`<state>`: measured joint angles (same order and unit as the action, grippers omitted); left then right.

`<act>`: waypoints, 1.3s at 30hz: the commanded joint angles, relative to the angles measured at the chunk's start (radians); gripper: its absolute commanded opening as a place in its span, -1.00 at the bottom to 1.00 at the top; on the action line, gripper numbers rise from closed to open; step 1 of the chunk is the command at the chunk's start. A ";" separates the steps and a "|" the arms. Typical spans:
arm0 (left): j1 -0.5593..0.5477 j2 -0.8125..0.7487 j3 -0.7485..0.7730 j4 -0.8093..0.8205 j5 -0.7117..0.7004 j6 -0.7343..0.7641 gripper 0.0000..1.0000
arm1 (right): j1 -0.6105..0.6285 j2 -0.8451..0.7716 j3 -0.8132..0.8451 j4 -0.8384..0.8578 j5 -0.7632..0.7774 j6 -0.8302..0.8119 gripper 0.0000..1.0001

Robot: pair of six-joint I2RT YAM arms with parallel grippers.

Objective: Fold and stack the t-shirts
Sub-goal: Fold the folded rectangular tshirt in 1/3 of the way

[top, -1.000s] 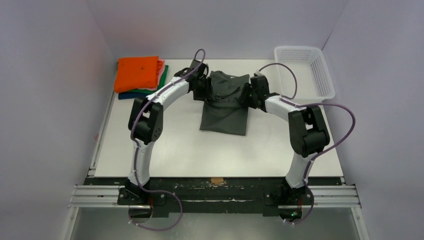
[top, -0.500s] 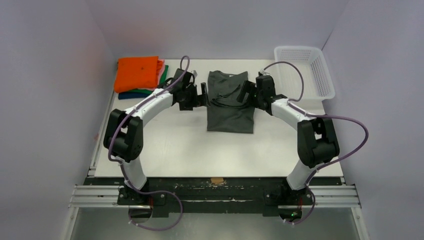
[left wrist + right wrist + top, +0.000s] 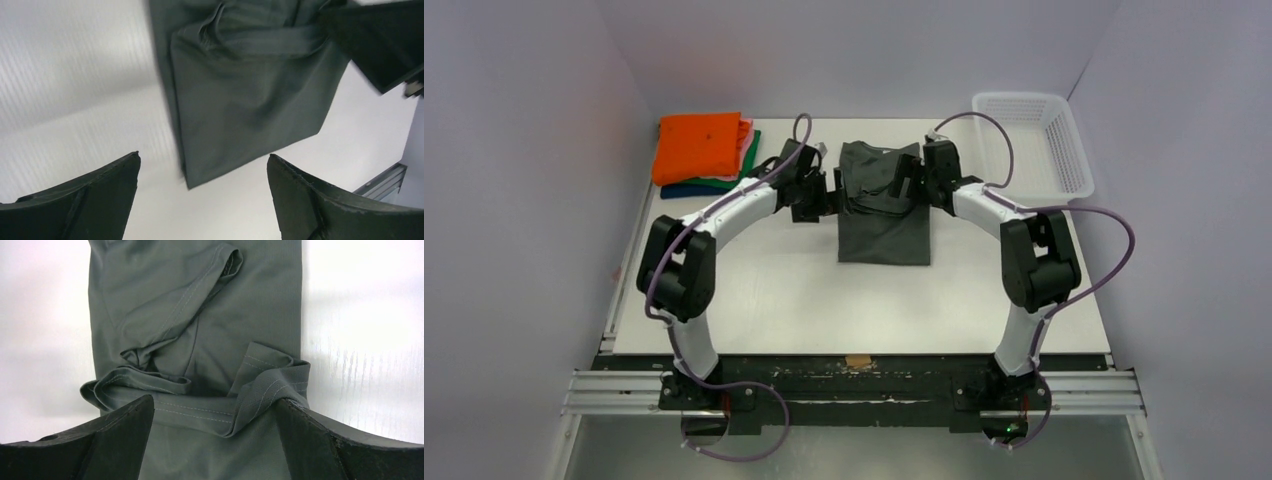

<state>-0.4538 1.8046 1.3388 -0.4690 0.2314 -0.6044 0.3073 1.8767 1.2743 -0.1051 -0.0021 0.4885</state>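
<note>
Charcoal shirt (image 3: 884, 228) lies partly folded at the middle rear of the tabletop (image 3: 774, 290), a long narrow panel with its plain lower end toward the arm bases and a rumpled band of cloth across its far half. Both arms reach in from the sides and meet at that band.

Left hand (image 3: 828, 192) sits just beside the shirt's left edge, spread wide and holding nothing. From the left wrist, its fingers (image 3: 95, 200) frame a lower corner of the cloth and bare tabletop, with nothing pinched between them.

Right hand (image 3: 910, 184) hovers at the shirt's right edge, likewise released and wide apart. The right wrist view shows its two fingers flanking a bunched fold with stitched hems, and a sleeve (image 3: 200, 295) lying on the panel beyond it. Whether either hand touches the cloth cannot be told.

Four folded shirts sit stacked at the far left corner, well apart from the charcoal shirt. The orange shirt (image 3: 699, 145) is on top, pink (image 3: 747, 130) and green (image 3: 752, 152) edges peek out on its right side, and a dark blue shirt (image 3: 686, 188) lies at the bottom. A white mesh basket (image 3: 1034, 140) stands at the far right corner.
</note>
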 commanded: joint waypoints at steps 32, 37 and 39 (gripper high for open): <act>0.024 0.532 0.695 -0.143 -0.100 -0.003 -0.20 | -0.138 0.226 0.282 -0.065 -0.322 0.218 0.75; 0.038 0.490 0.717 -0.181 -0.114 -0.007 -0.09 | -0.155 0.180 0.299 -0.049 -0.387 0.216 0.76; 0.044 0.447 0.713 -0.194 -0.133 -0.006 -0.03 | -0.158 0.154 0.303 -0.051 -0.396 0.212 0.76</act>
<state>-0.4252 2.3409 2.0125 -0.6296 0.1356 -0.5922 0.1577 2.1120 1.5284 -0.1581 -0.3286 0.6960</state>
